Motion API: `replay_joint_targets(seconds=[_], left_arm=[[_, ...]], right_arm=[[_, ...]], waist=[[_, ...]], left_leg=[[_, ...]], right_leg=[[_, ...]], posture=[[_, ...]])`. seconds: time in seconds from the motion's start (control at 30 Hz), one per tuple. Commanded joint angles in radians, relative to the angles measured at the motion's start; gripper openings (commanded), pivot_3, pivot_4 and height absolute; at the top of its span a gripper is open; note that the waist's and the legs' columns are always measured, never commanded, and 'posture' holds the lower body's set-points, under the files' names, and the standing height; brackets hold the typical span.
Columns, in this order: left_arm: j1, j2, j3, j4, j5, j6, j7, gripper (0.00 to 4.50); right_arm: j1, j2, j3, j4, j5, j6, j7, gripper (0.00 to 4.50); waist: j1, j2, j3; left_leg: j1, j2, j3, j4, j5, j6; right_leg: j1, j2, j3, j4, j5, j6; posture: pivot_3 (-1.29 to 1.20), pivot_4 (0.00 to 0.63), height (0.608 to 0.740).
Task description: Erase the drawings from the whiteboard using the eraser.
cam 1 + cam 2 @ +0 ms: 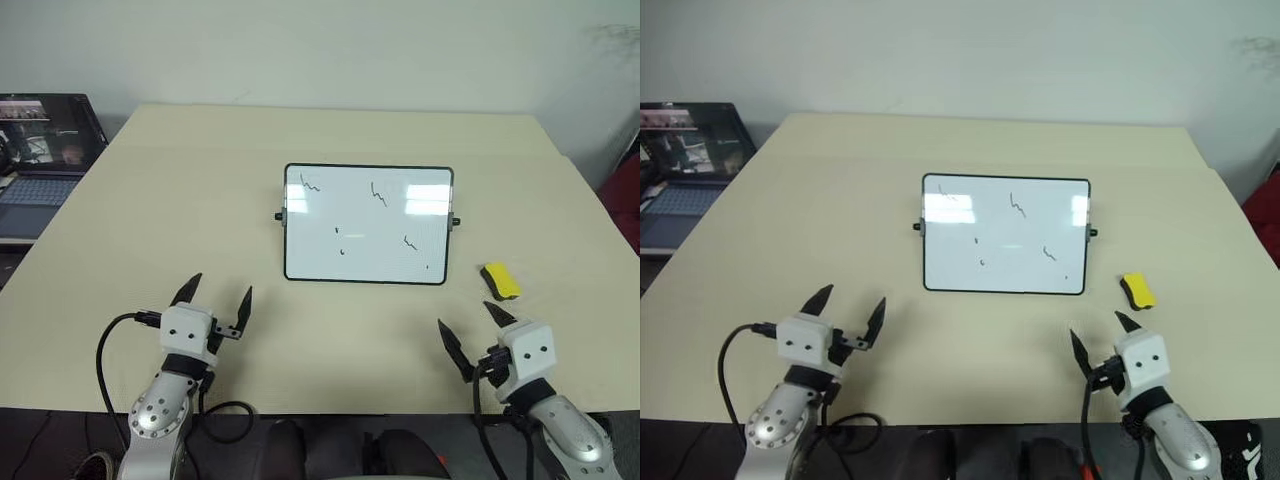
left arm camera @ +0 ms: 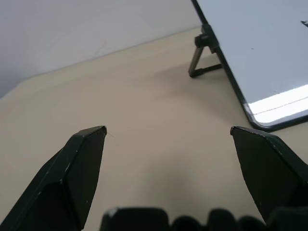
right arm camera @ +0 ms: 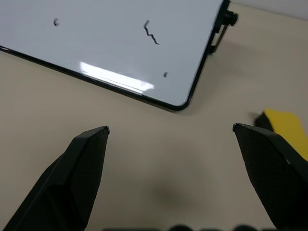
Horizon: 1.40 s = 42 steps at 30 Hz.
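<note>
Both arms low, level, forward | left gripper (image 1: 216, 294) fingers wide | right gripper (image 1: 476, 334) fingers wide, empty

- Looking like an office or lab room set up for desk work.
- Showing a broad, plain beige tabletop (image 1: 200, 200) standing against a bare pale wall (image 1: 320, 50).
- Holding a small framed whiteboard (image 1: 368, 225) propped on the tabletop, with a yellow eraser (image 1: 500, 280) lying just beside it.
- Keeping an open laptop (image 1: 45, 150) with a lit screen running on a lower surface beside the tabletop.
</note>
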Motion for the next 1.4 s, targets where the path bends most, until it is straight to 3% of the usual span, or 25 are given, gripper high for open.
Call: replay_joint_targets(seconds=[0.03, 0.27, 0.5, 0.7, 0.87, 1.13, 1.27, 1.4], left_arm=[[-0.013, 0.002, -0.015, -0.019, 0.016, -0.01, -0.002, 4.5], [-0.058, 0.025, -0.014, -0.018, -0.019, 0.002, -0.047, 4.5], [-0.009, 0.028, 0.027, -0.081, -0.07, 0.001, -0.058, 4.5], [-0.044, 0.096, 0.037, -0.072, -0.14, -0.001, -0.167, 4.5], [-0.091, 0.196, -0.006, -0.135, -0.256, 0.108, -0.334, 4.5], [-0.217, 0.427, 0.002, -0.225, -0.458, 0.388, -0.562, 4.5], [-0.267, 0.508, -0.029, -0.262, -0.491, 0.464, -0.654, 4.5], [-0.325, 0.522, -0.06, -0.275, -0.5, 0.506, -0.695, 4.5]], right_arm=[[-0.011, -0.01, -0.006, 0.069, -0.017, -0.057, 0.008, 4.47], [0.032, 0.028, -0.009, 0.087, 0.037, -0.167, 0.025, 4.47], [0.035, 0.035, 0.024, 0.162, -0.015, -0.247, 0.023, 4.47], [-0.051, 0.014, 0.025, 0.191, -0.036, -0.251, 0.02, 4.47], [-0.144, -0.051, -0.037, 0.183, -0.033, -0.24, 0.025, 4.47], [-0.295, -0.191, -0.121, 0.177, 0.081, -0.104, 0.133, 4.47], [-0.382, -0.188, -0.178, 0.163, 0.14, 0.066, 0.067, 4.47], [-0.462, -0.214, -0.228, 0.16, 0.169, 0.261, 0.012, 4.47]], waist=[[0.0, 0.0, 0.0], [0.0, 0.0, 0.0], [-0.001, -0.001, -0.001], [-0.001, 0.0, -0.001], [-0.001, -0.001, -0.001], [-0.001, 0.0, 0.0], [-0.002, 0.001, 0.0], [-0.001, 0.002, 0.001]], left_leg=[[0.001, 0.0, 0.001, 0.0, 0.0, 0.0], [0.003, 0.001, 0.01, -0.004, 0.0, 0.0], [0.003, 0.002, 0.013, -0.007, 0.0, 0.0], [0.004, 0.002, 0.013, -0.007, 0.0, 0.0], [0.004, 0.001, 0.014, -0.007, 0.0, 0.0], [0.004, 0.001, 0.014, -0.007, 0.0, 0.0], [0.004, 0.001, 0.015, -0.007, 0.0, 0.0], [0.004, 0.001, 0.015, -0.007, 0.0, 0.0]], right_leg=[[0.0, 0.0, 0.001, 0.0, 0.0, 0.0], [-0.003, 0.001, 0.008, 0.0, 0.0, 0.0], [-0.006, 0.001, 0.011, 0.0, 0.0, 0.0], [-0.005, 0.001, 0.011, 0.001, 0.0, 0.0], [-0.005, 0.003, 0.012, 0.0, 0.001, -0.001], [-0.005, 0.004, 0.012, 0.0, 0.001, -0.002], [-0.005, 0.004, 0.013, 0.0, 0.002, -0.002], [-0.006, 0.004, 0.013, 0.0, 0.002, -0.002]], posture=[[0.0, 0.15, 0.74], [0.0, 0.15, 0.74], [0.0, 0.15, 0.74], [0.0, 0.15, 0.74], [0.0, 0.15, 0.74], [0.0, 0.15, 0.74], [0.0, 0.15, 0.74], [0.0, 0.15, 0.74]])
